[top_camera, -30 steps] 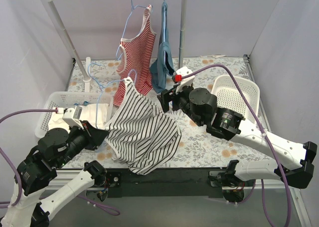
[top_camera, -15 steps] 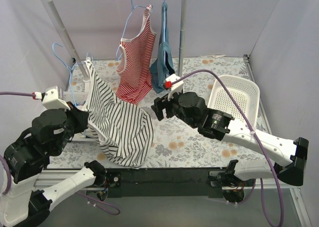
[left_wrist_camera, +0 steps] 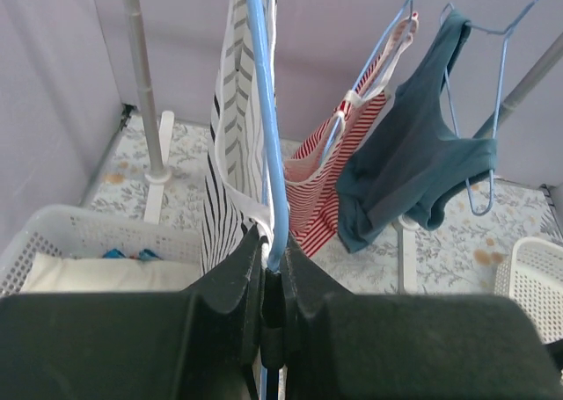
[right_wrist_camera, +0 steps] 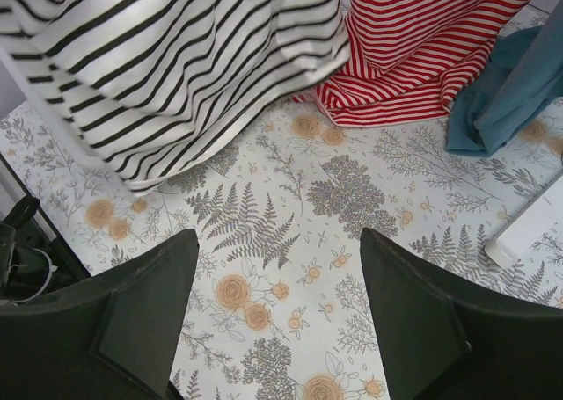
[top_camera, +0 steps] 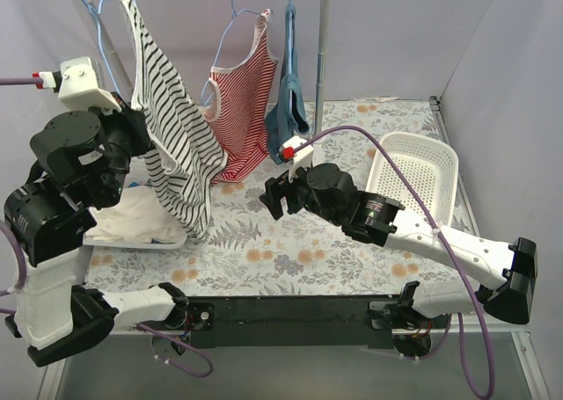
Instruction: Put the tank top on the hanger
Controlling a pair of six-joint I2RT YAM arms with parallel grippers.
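Observation:
The black-and-white striped tank top [top_camera: 171,145] hangs on the light-blue hanger [top_camera: 95,9], lifted high at the far left, close under the rack's top bar. Its hem dangles just above the table. My left gripper [top_camera: 139,126] is shut on the hanger's wire beside the top. In the left wrist view the jaws [left_wrist_camera: 274,252] pinch the blue hanger wire [left_wrist_camera: 264,110], with the tank top [left_wrist_camera: 230,127] hanging right behind it. My right gripper [top_camera: 271,195] is open and empty, well above the table's middle. In the right wrist view [right_wrist_camera: 277,242] the tank top's hem [right_wrist_camera: 176,66] is ahead on the left.
A red-and-white striped tank top [top_camera: 242,101] and a blue garment [top_camera: 288,101] hang on the rack by the white pole [top_camera: 322,48]. A white basket [top_camera: 132,220] with folded white cloth lies at the left. Another white basket [top_camera: 413,167] is at the right.
My left arm has lifted the hanger and tank top from low over the table up to the rack bar at the far left. My right gripper has drifted a little left, away from the top.

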